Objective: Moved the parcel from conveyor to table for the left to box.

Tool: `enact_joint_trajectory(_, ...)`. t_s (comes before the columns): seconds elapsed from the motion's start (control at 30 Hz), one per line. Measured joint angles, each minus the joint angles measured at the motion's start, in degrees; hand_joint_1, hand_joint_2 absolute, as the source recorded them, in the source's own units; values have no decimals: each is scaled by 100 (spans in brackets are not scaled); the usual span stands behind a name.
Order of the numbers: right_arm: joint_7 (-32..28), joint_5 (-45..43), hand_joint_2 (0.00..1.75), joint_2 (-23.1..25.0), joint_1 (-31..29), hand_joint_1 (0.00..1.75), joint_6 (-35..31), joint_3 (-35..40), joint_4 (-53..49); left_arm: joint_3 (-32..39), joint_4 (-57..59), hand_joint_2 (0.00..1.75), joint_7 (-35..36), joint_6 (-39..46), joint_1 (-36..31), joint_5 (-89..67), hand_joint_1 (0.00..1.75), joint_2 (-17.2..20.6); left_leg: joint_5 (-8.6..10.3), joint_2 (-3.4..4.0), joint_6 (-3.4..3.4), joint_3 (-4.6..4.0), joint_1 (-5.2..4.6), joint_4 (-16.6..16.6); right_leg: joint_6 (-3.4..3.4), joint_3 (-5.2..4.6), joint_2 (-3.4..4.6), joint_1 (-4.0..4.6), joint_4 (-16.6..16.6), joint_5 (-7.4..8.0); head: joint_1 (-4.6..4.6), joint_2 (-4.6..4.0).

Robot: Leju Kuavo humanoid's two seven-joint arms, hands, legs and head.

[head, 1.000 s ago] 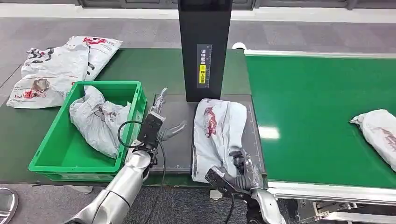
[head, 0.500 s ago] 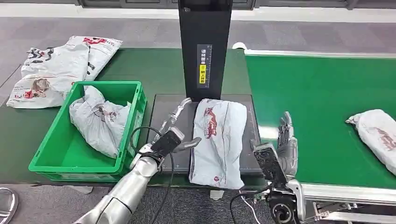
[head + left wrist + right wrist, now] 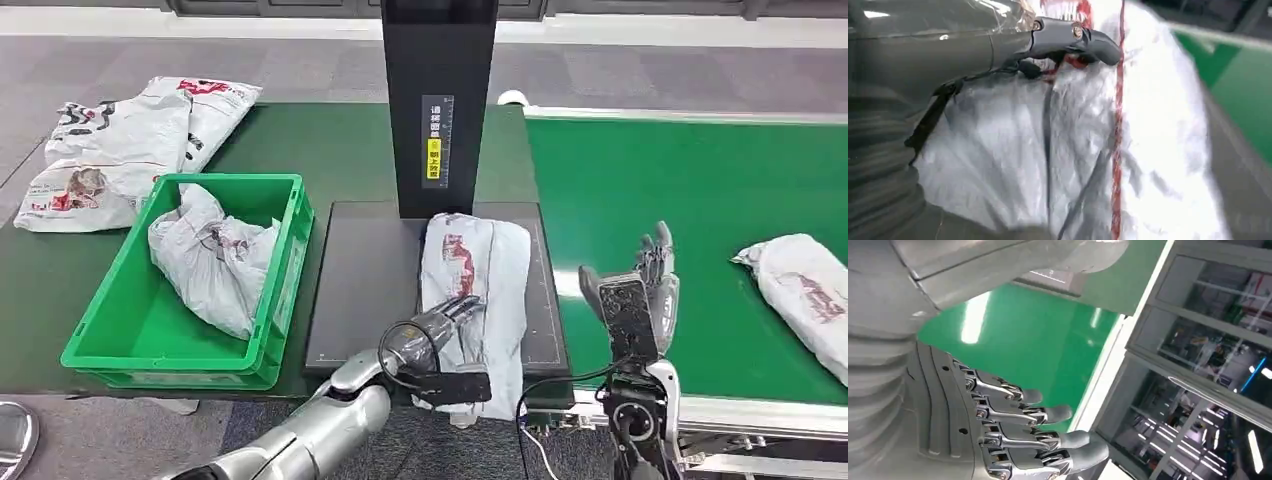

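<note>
A white plastic parcel [image 3: 478, 280] with red print lies lengthwise on the black plate [image 3: 360, 280] in front of the black post. My left hand [image 3: 443, 322] reaches in from below and lays its fingers [image 3: 1073, 36] on the parcel's [image 3: 1128, 150] near left part; they are closing on the crumpled plastic. My right hand [image 3: 648, 285] is raised over the conveyor's near left edge, fingers [image 3: 1038, 415] apart and straight, holding nothing. A second white parcel [image 3: 805, 295] lies on the green conveyor belt [image 3: 680, 190] at the right.
A green crate [image 3: 110, 340] stands left of the plate with a crumpled white parcel [image 3: 210, 262] inside. More white parcels [image 3: 125, 140] lie on the dark green table at the back left. The tall black post [image 3: 437, 100] rises behind the plate.
My left hand swung from beside the crate over to the parcel and now touches it. My right hand let go of the parcel, rose and moved right over the belt. The belt parcel crept left.
</note>
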Motion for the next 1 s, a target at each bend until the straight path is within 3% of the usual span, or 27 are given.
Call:
enact_joint_trajectory(0.3, 29, 57, 175, -2, -46, 0, 164, -136, 70, -255, 325, 175, 282, -273, -340, -91, 175, -129, 1, -1, 7, 18, 0, 0, 5, 24, -6, -1, -4, 0, 0, 2)
enact_joint_trajectory(0.47, -136, -163, 175, -35, -51, 0, 127, -151, 277, -195, 356, 175, 154, 15, -477, 335, 175, -81, 14, 4, 1, 18, 0, 0, 1, 25, -1, 0, -2, 16, 0, 2)
enact_joint_trajectory(0.77, -459, -697, 175, -140, -188, 0, -164, -144, 990, 767, -616, 175, -924, 240, -235, 1993, 175, 435, 23, 3, -10, 8, 5, -1, -9, 8, 5, 4, 9, 17, 0, 0)
enact_joint_trajectory(1.0, -623, -835, 175, -192, -391, 0, -352, -140, 1405, 1362, -1991, 175, -772, 1457, -32, 1599, 175, 1073, 23, 2, -11, -6, 6, -2, -9, -10, 5, 5, 9, 15, 0, 2)
